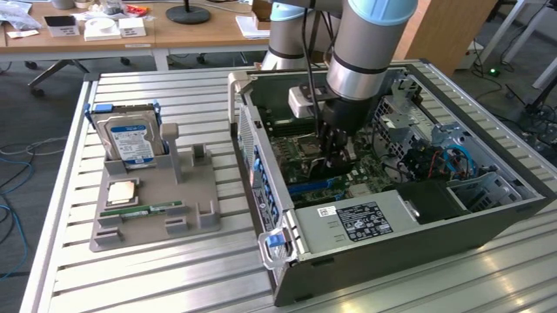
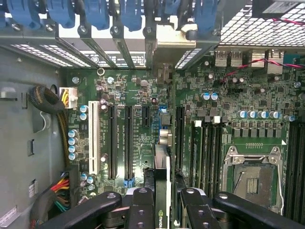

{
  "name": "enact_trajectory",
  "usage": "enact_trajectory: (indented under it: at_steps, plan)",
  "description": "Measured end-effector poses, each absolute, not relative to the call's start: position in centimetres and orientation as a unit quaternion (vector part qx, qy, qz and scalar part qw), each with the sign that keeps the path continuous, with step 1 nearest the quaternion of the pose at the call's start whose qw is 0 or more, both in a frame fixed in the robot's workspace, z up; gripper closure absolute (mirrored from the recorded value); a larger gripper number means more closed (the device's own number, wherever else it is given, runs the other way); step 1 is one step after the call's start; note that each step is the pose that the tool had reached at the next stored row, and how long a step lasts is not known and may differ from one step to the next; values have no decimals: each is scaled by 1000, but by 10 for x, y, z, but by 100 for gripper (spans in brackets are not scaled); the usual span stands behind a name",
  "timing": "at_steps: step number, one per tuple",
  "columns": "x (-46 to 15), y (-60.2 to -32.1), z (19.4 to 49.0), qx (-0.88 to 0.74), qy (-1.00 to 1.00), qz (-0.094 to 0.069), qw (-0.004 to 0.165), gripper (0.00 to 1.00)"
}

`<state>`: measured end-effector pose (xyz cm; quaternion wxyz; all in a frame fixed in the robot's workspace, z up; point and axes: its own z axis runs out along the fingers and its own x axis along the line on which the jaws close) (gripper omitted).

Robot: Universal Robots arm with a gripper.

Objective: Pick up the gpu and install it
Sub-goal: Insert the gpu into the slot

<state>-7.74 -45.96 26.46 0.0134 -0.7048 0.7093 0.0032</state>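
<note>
While gripper [image 2: 166, 193] clamps the gpu [image 2: 161, 162], card edge-on between jaws, over motherboard [image 2: 238, 119].

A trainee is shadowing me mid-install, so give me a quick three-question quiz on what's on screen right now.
1. True or false: the tool holds the gpu edge-on above the motherboard inside the case.
2. Where is the hard drive? A) inside the case B) upright in the grey holder C) lying on the motherboard
3. Fill in: the memory stick on the holder is ____ in colour.
Key: 1 true; 2 B; 3 green.
</note>
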Motion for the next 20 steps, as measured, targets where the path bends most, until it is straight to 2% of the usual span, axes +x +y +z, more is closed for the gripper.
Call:
enact_trajectory:
  at_steps: [20]
  plan:
    - [-85,-460,263,-705,709,3,13,74]
